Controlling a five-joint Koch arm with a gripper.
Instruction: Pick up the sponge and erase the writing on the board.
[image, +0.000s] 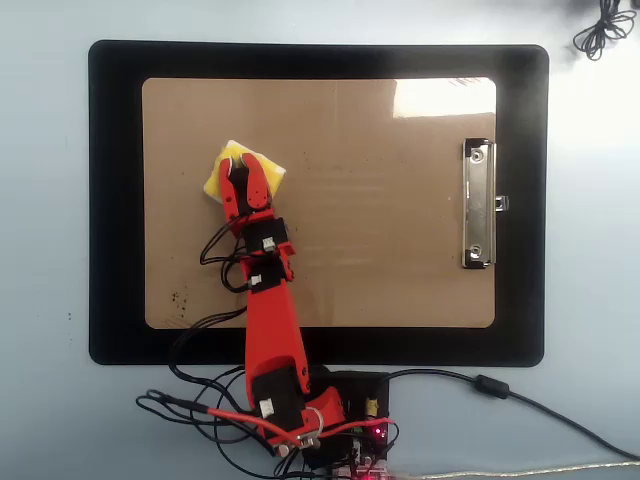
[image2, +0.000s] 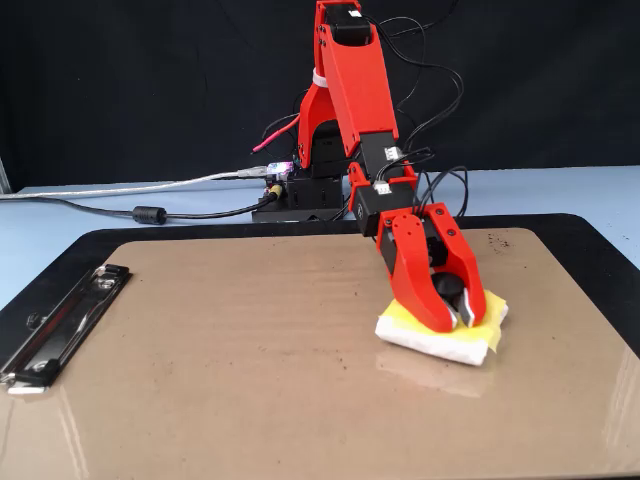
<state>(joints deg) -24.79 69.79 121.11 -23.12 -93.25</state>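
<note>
The yellow sponge (image: 214, 181) lies flat on the tan board (image: 380, 200), in its upper left part in the overhead view. In the fixed view the sponge (image2: 440, 340) is on the board's (image2: 250, 350) right side. My red gripper (image: 243, 166) reaches down onto it. In the fixed view the gripper (image2: 455, 310) has its jaws closed on either side of the sponge's black knob (image2: 450, 288). No letters of the writing show on the board; only a few dark specks (image: 180, 297) near its lower left corner.
The board's silver clip (image: 478, 205) is at the right edge in the overhead view and shows at the left in the fixed view (image2: 60, 320). A black mat (image: 115, 200) lies under the board. The arm's base and cables (image: 320, 420) sit at the near edge.
</note>
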